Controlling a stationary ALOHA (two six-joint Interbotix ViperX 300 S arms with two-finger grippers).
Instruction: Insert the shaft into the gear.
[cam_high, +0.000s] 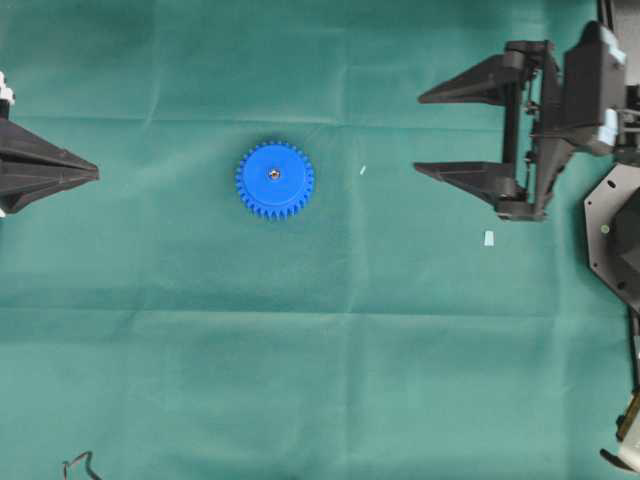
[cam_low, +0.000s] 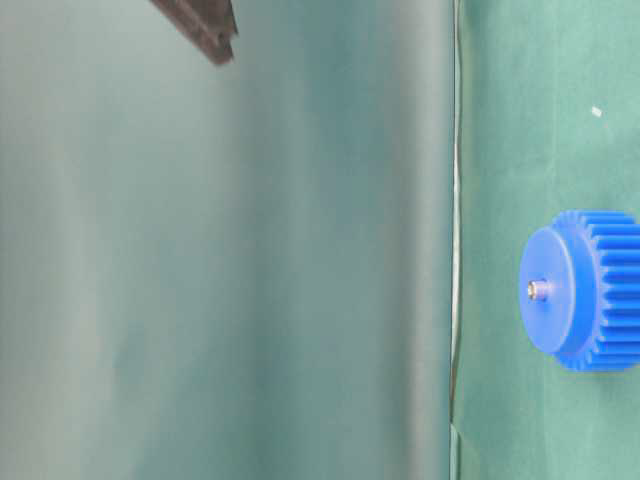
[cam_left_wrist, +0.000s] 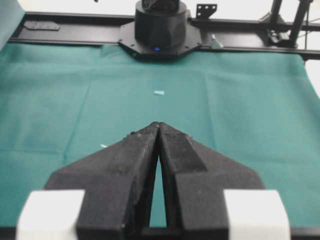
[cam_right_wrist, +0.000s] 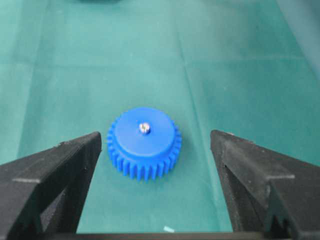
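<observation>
The blue gear (cam_high: 275, 180) lies flat on the green cloth near the table's middle. The silvery shaft (cam_high: 275, 174) stands in its centre hole, its tip just above the hub. In the table-level view the shaft (cam_low: 538, 290) pokes a little out of the gear (cam_low: 590, 290). My right gripper (cam_high: 418, 133) is open, well to the right of the gear. In the right wrist view the gear (cam_right_wrist: 144, 145) and the shaft (cam_right_wrist: 144, 128) sit ahead of the open right gripper (cam_right_wrist: 156, 135), touching neither finger. My left gripper (cam_high: 97, 173) is shut and empty at the far left, with its tips (cam_left_wrist: 159, 124) pressed together.
A small pale scrap (cam_high: 363, 170) lies right of the gear and another (cam_high: 489, 238) below the right gripper. The right arm's base (cam_high: 615, 235) stands at the right edge. A thin cable (cam_high: 80, 465) curls at the bottom left.
</observation>
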